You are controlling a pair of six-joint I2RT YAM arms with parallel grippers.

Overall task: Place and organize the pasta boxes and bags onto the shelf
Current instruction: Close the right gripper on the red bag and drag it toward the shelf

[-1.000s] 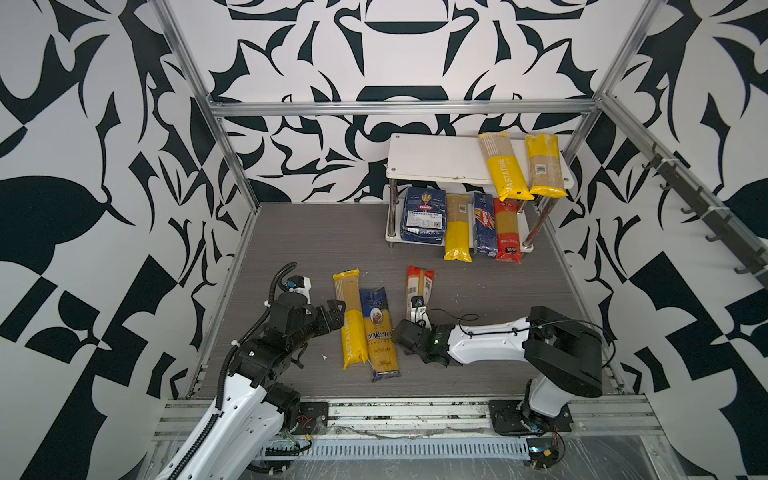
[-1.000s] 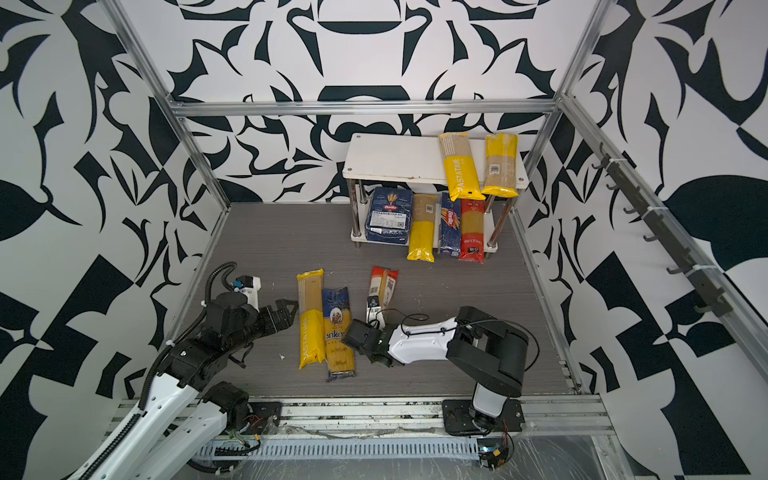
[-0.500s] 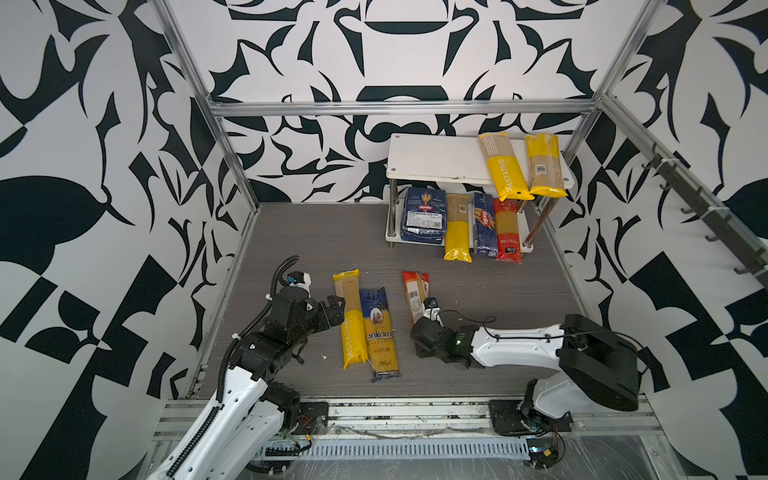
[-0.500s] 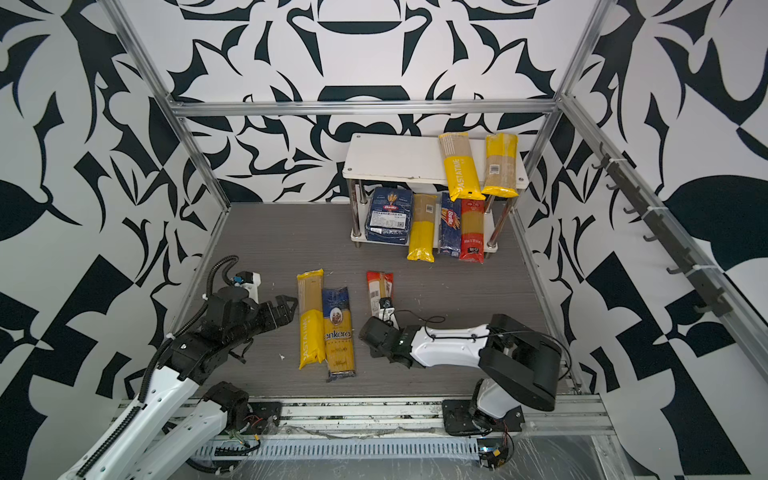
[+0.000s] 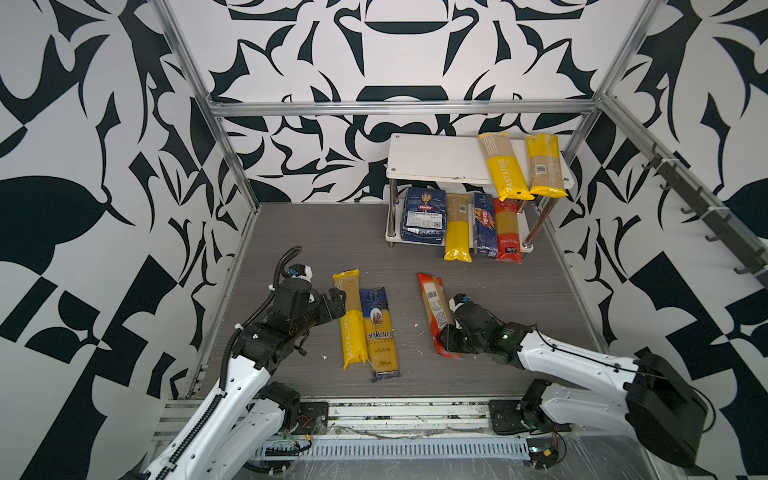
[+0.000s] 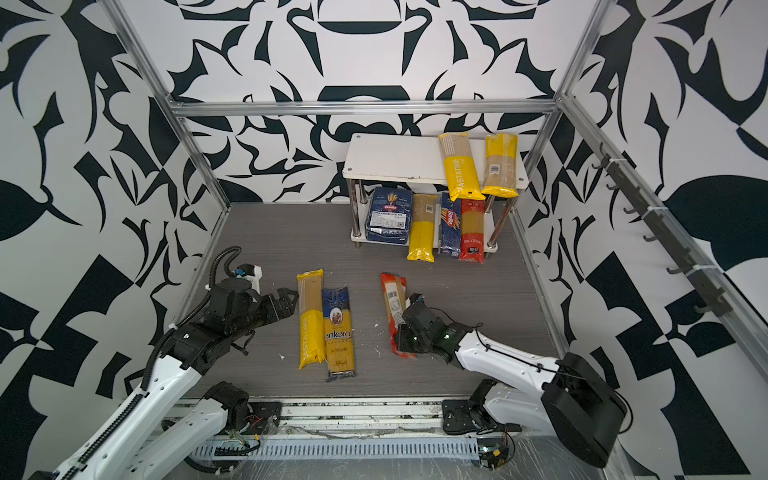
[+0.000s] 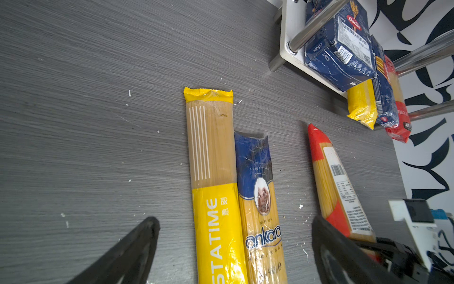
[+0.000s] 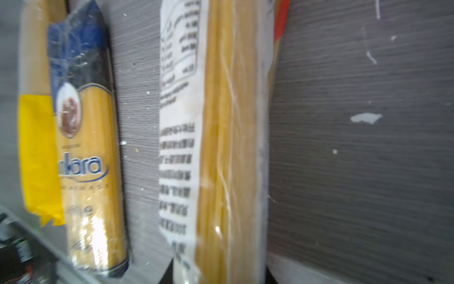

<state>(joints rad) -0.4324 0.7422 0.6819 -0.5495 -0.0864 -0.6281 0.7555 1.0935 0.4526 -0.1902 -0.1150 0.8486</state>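
Nearest the camera, the right tool [image 5: 448,340] is clamped on the near end of the red-ended bag [image 5: 433,305]; to its left on the grey counter [image 5: 316,241], the left tool [image 5: 337,301] stands wide open just beside the yellow PASTATIME bag [image 5: 351,320], which touches the navy ankara bag [image 5: 378,332]; at the back, the shelf [image 5: 432,160] holds the wide Barilla box [image 5: 423,220], a yellow-tipped bag [image 5: 457,232], the narrow Barilla box [image 5: 484,226] and a red bag [image 5: 507,232] below, and a pair of yellow-ended bags [image 5: 503,166] on top.

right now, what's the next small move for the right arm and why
Probably lift the red-ended bag a little: the right gripper is shut on its near end, and the shelf has bare space on its top board.
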